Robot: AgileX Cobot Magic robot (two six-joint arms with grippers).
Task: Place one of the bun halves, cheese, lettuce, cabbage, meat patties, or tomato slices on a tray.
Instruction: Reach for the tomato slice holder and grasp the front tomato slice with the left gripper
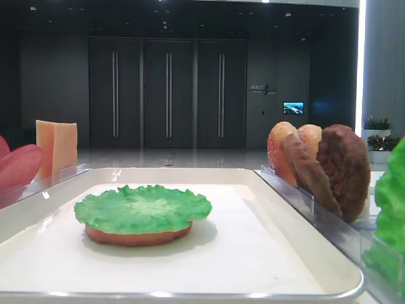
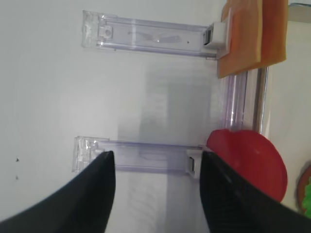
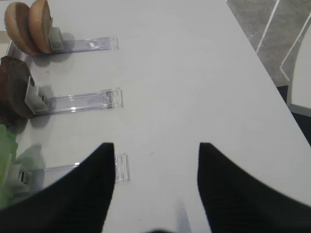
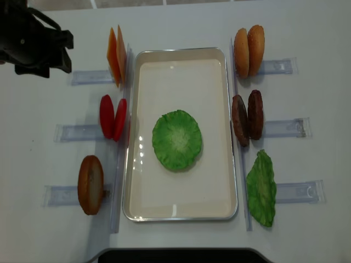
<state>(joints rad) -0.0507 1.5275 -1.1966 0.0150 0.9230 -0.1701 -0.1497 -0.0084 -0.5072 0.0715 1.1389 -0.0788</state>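
Note:
On the white tray (image 4: 133, 137) a green lettuce (image 4: 176, 139) lies on a flat brown bun base (image 1: 136, 236). Left of the tray stand cheese (image 4: 115, 55), tomato slices (image 4: 112, 118) and a bun half (image 4: 90, 184). To its right are bun halves (image 4: 248, 50), meat patties (image 4: 247, 118) and a green leaf (image 4: 262, 188) that may be lettuce or cabbage. My left gripper (image 2: 156, 155) is open over a clear holder, with the tomato slices (image 2: 250, 162) beside its right finger. The right gripper (image 3: 156, 145) hangs open above bare table, holding nothing.
Clear plastic holders (image 4: 77, 132) run out from both long sides of the tray. The left arm (image 4: 33, 38) sits at the table's far left corner. In the right wrist view the table edge (image 3: 252, 43) and the floor lie to the right.

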